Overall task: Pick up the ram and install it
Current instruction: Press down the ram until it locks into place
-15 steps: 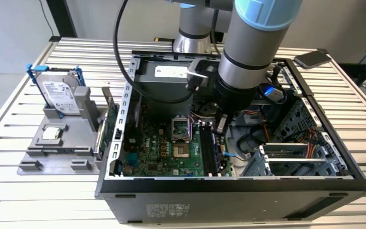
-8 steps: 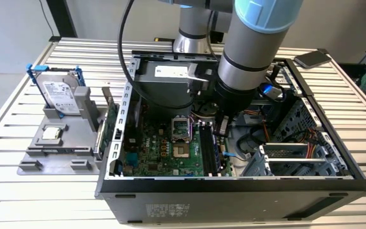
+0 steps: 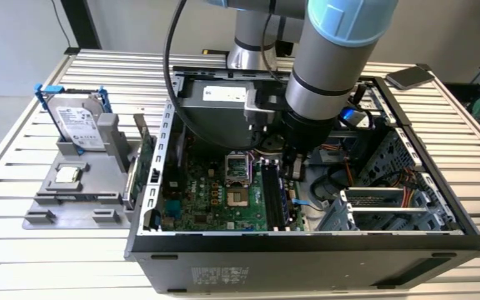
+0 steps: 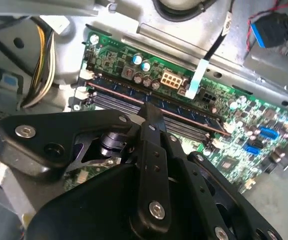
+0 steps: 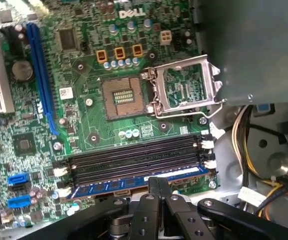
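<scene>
While the arm reaches down into the open computer case (image 3: 307, 240), the gripper (image 3: 294, 167) sits low over the motherboard (image 3: 215, 200), right above the bank of memory slots (image 3: 275, 203) that runs beside the open CPU socket (image 3: 237, 169). In both wrist views the two black fingers (image 5: 158, 192) are pressed flat together with no gap between them, and their shared tip comes down on the top edge of the ram (image 5: 139, 179).

The ram, a long narrow stick with a blue label strip in the first wrist view, lies along the slot farthest from the CPU socket (image 5: 125, 97), lined up with the three empty black slots (image 5: 134, 160) next to it. Nothing is pinched between the jaws; they only meet the stick from above, and whether they press on it or merely touch it cannot be told. In the second wrist view the ram (image 4: 183, 112) runs past the fingertip (image 4: 151, 114), with white slot latches (image 4: 81, 91) at one end.

Outside the case, on the side of the motherboard away from the slots, a grey parts holder (image 3: 82, 187) on the slatted table (image 3: 23, 262) carries a silver hard drive in a blue frame (image 3: 77, 122), and a green expansion card (image 3: 144, 159) stands upright between the holder and the case wall.
</scene>
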`<state>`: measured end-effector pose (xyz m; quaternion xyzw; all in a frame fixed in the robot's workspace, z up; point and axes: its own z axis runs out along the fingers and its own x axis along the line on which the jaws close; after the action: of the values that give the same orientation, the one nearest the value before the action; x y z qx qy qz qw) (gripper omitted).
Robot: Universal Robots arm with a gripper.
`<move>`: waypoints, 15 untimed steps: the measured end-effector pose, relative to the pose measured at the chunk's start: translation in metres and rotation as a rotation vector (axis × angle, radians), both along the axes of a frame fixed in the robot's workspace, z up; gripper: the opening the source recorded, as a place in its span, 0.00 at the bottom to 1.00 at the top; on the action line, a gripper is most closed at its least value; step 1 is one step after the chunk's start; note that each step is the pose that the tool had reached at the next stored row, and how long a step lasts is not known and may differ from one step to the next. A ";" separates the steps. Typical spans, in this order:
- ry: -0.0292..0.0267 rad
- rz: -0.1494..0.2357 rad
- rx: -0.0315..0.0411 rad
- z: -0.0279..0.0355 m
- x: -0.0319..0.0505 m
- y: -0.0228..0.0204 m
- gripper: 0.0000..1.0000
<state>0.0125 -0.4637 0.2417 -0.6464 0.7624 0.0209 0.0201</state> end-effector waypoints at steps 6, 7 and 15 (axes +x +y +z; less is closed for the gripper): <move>-0.0071 0.093 0.0000 0.0000 0.0002 0.0000 0.00; -0.0073 0.103 0.0000 0.0000 0.0003 -0.0001 0.00; -0.0075 0.143 0.0002 -0.0002 0.0012 -0.0024 0.00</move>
<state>0.0138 -0.4661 0.2416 -0.6993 0.7142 0.0200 0.0214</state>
